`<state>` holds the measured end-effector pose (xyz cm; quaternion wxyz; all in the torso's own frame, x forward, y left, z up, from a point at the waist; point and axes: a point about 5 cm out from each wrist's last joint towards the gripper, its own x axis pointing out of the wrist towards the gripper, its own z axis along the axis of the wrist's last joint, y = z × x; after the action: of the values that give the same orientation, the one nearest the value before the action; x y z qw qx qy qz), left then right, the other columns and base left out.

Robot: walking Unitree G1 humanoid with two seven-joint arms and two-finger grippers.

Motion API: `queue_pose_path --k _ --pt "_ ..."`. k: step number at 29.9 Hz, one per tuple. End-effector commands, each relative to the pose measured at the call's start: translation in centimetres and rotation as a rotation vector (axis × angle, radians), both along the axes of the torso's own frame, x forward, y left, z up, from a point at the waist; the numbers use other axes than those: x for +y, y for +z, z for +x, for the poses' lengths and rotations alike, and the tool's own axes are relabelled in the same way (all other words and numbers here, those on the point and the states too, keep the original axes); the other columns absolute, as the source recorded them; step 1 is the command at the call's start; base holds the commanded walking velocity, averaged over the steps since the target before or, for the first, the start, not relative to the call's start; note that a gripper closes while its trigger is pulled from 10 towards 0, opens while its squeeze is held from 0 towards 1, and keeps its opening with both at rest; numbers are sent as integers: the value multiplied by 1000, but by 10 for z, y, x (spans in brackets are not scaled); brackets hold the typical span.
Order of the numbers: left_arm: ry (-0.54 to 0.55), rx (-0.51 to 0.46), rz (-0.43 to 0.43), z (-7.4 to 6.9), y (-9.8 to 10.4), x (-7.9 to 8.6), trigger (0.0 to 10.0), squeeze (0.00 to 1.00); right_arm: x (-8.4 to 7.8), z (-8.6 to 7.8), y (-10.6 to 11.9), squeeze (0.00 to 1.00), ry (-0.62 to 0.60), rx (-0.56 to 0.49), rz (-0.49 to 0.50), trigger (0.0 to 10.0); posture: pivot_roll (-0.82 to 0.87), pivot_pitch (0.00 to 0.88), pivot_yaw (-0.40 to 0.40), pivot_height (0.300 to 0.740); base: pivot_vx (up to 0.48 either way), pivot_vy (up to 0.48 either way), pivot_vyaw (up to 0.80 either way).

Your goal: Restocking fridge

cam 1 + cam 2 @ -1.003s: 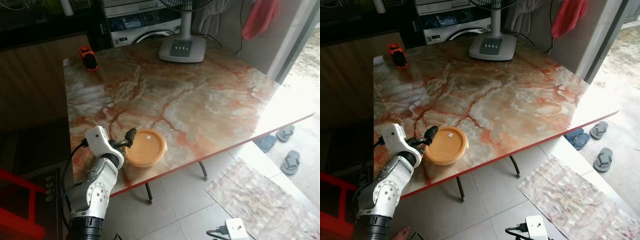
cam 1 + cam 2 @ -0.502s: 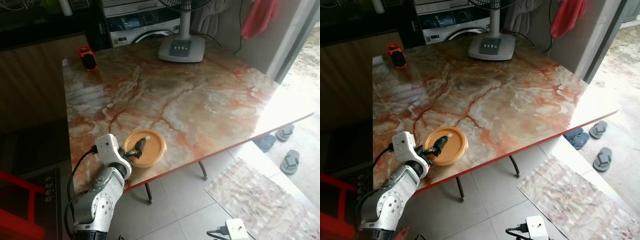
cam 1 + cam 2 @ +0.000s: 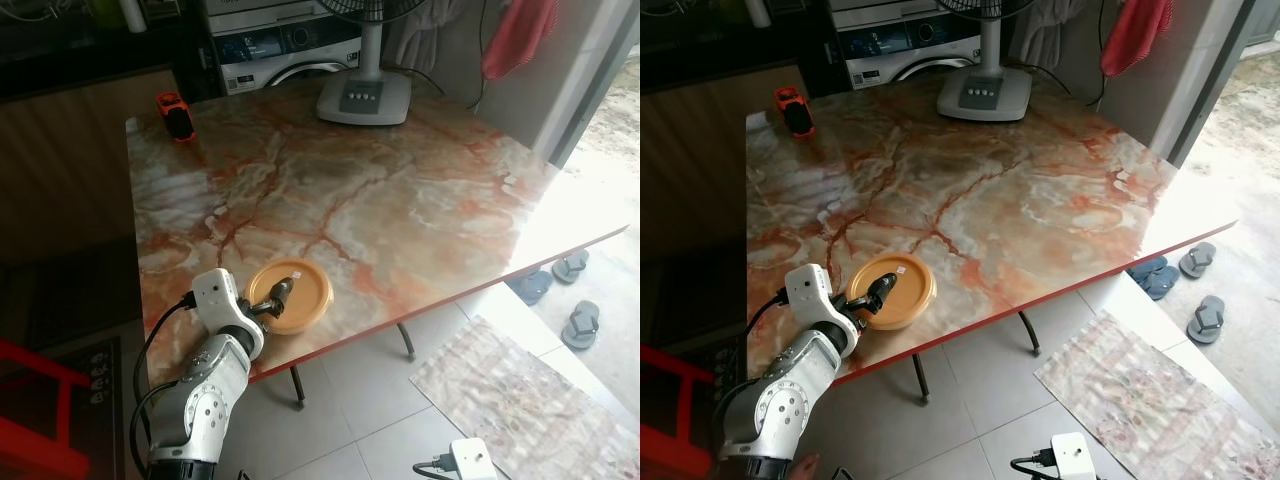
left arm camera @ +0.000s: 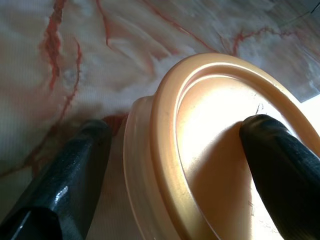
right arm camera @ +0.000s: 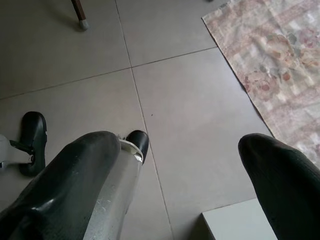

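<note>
Container [image 3: 291,296] looks light, rigid, slick-lidded; left claw [image 3: 272,300] open, straddling its rim near desk [image 3: 400,200] edge.

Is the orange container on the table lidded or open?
Lidded: the orange container has a flat lid on its rim; the left tool straddles its edge.

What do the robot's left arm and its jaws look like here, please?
The left arm is silver metal with round joint housings and a black cuff below. A white boxy wrist unit carries a black cable looping down. The left gripper has two long, glossy black fingers with rounded tips.
</note>
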<state>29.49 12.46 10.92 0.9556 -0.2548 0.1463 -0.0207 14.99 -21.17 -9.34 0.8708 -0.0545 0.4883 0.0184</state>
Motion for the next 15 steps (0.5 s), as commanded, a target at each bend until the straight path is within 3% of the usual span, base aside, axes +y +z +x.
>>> queue_pose_path --k 1,15 --pt "38 33 22 3 -7 12 10000 0 1 -3 -1 0 8 5 6 10000 -28 49 33 740 0 0 0" --pt "-31 6 62 21 -5 19 10000 0 0 -1 0 0 30 8 3 10000 -20 56 22 740 0 0 0"
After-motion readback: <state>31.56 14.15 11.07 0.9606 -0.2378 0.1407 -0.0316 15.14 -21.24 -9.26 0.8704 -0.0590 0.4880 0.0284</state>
